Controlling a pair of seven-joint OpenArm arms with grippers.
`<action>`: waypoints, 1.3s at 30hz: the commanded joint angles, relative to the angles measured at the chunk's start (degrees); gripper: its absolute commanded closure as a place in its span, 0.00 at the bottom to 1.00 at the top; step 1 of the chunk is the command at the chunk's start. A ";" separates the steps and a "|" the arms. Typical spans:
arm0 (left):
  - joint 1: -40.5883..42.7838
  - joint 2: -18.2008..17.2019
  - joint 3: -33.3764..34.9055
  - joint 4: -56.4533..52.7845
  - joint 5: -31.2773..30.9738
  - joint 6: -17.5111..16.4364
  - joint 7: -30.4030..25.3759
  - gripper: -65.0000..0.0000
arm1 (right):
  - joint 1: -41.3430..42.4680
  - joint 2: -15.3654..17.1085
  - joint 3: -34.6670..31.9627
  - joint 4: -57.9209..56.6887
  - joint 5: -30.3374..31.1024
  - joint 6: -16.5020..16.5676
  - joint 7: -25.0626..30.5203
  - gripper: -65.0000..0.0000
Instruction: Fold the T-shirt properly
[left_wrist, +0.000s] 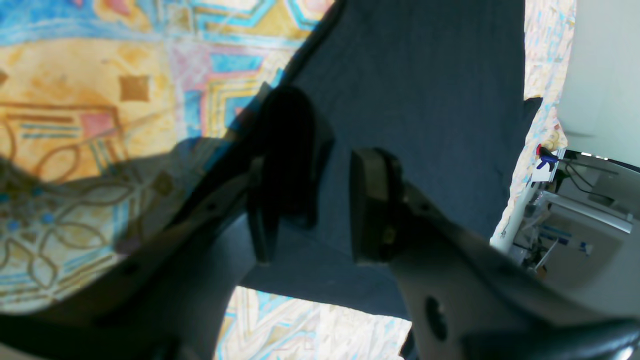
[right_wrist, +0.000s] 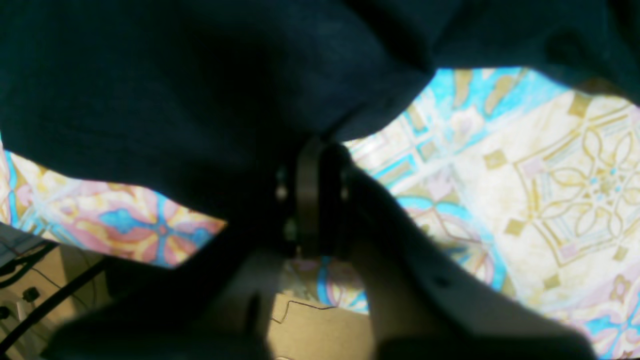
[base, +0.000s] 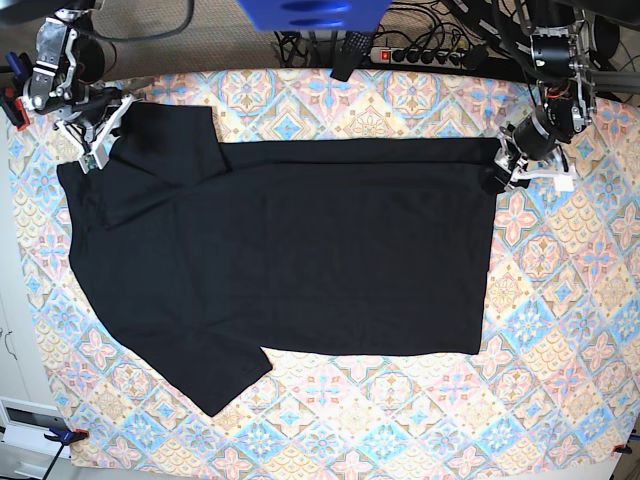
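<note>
"Lying spread across the patterned cloth (base: 600, 350): one black T-shirt (base: 330, 230), largest flat area mid-cloth in the base view. Position relative to the right hand (right_wrist: 322, 195)?"

"At its fingertips. Right hand is closed on the T-shirt, pinching an edge. Creases run out from the pinch, and fabric spreads ahead of the tips and to one side. Patterned cloth shows just beside them, on the other side."

"Which part is that, seen from the base?"

"Far left end, near the top of the view. Material there is rumpled, with a doubled strip extending from it toward the middle."

"And the left hand (left_wrist: 316, 202)?"

"Fingers stand apart, at the T-shirt's far right corner. Noted in the left wrist view: a dark ridge of fabric shows between the fingers, and flatter fabric extends beyond it. Contact with either finger: cannot tell; the tips are blurred."

"State of the T-shirt between the two hands?"

"Broad and mostly smooth, reaching from one hand to the other. Near side hangs lower at both ends, with a pointed piece at lower left and a squarer corner at lower right."
</note>
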 joint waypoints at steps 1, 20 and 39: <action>-0.27 -0.79 -0.30 0.91 -0.71 -0.53 -0.25 0.66 | -0.51 -0.46 -0.66 1.64 1.63 1.96 -1.58 0.98; -0.27 -0.53 -0.03 0.82 -0.53 -0.53 -0.34 0.66 | 9.60 -0.11 2.77 14.47 14.64 1.96 -2.28 0.98; -0.18 -0.44 -0.03 0.82 -0.53 -0.53 -0.25 0.66 | 27.97 -2.75 -6.81 4.19 5.06 1.96 -1.58 0.66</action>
